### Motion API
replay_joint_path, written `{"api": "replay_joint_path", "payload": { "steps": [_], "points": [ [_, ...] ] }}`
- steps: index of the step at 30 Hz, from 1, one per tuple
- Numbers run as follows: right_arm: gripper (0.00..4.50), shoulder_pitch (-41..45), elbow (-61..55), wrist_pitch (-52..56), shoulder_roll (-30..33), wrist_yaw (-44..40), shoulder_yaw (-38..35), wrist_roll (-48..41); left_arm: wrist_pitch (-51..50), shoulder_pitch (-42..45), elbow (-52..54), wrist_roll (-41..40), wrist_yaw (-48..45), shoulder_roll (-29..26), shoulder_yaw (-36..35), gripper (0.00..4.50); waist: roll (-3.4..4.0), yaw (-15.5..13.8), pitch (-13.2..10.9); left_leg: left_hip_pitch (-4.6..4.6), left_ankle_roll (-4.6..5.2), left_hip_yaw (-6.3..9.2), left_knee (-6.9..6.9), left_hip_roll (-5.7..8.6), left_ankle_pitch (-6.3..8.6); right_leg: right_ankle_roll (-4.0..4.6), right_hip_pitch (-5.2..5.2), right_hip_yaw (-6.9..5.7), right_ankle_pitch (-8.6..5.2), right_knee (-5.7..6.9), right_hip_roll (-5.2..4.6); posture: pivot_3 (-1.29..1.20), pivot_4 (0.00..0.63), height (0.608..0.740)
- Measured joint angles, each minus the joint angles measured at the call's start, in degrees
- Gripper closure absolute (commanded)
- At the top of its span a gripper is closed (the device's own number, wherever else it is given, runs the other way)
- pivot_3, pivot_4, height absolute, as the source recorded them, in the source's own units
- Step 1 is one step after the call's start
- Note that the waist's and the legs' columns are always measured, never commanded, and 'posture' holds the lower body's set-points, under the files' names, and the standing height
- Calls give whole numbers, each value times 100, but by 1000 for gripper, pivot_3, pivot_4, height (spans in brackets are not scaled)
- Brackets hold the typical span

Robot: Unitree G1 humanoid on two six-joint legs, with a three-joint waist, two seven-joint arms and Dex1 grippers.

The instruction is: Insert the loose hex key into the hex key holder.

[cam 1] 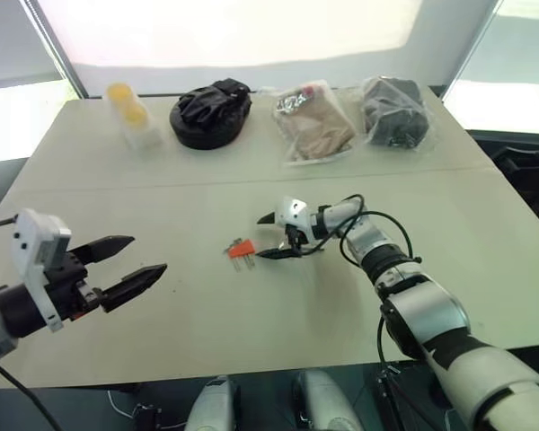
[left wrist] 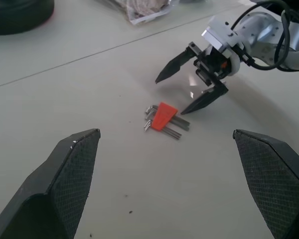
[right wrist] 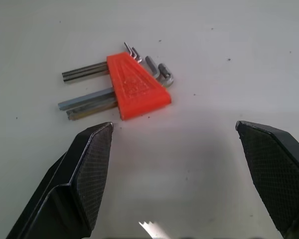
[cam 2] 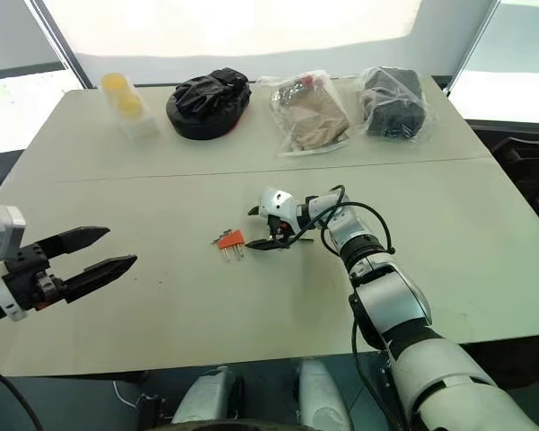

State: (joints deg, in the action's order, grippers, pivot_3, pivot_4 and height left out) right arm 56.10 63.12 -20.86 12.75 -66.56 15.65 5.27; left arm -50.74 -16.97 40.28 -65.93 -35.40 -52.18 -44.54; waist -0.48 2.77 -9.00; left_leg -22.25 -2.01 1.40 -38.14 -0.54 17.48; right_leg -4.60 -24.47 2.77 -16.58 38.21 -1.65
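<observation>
- Your left claw (cam 1: pixel 150 253) hangs over the table's (cam 1: pixel 251 332) left side, near the front edge. Its two fingers are spread wide and it holds nothing.
- The hex key holder (cam 1: pixel 242 249) lies flat in the middle of the table. It is a small orange block with grey keys poking out of it.
- The loose hex key should be close by, but I cannot pick it out from the keys beside the block.
- Your right claw (cam 1: pixel 262 238) is just to the right of the holder, low over the table and pointing at it. Its fingers are spread and empty too.
- So I think you are at the very start: reaching in, with nothing picked up yet.
- Next you need to find the one loose key, pinch it by its thin rod, and keep the block from sliding.
- The table is pale, flat and a bit speckled.
- Along its far edge sit a clear tub with yellow things (cam 1: pixel 126 103), a black bundle (cam 1: pixel 211 112), a clear bag of brown stuff (cam 1: pixel 313 121) and a clear bag of dark stuff (cam 1: pixel 393 112).
- Behind the table the room is very bright.
</observation>
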Motion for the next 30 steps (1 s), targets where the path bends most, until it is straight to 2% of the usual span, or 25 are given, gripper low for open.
{"api": "replay_joint_path", "payload": {
  "steps": [20,30],
  "points": [
    [388,-350,-463,206,-398,109,-36,12,1,232,-190,70,-105,-174,99,29,-1,141,2,19,1,2,15,-7,1,0,6,1,0,6,8,0,150,740],
    [388,-346,-465,426,-492,103,-59,5,2,-138,5,53,-44,67,93,29,-2,141,3,24,0,1,18,-8,1,1,9,2,0,6,8,0,150,740]
  ]
}}
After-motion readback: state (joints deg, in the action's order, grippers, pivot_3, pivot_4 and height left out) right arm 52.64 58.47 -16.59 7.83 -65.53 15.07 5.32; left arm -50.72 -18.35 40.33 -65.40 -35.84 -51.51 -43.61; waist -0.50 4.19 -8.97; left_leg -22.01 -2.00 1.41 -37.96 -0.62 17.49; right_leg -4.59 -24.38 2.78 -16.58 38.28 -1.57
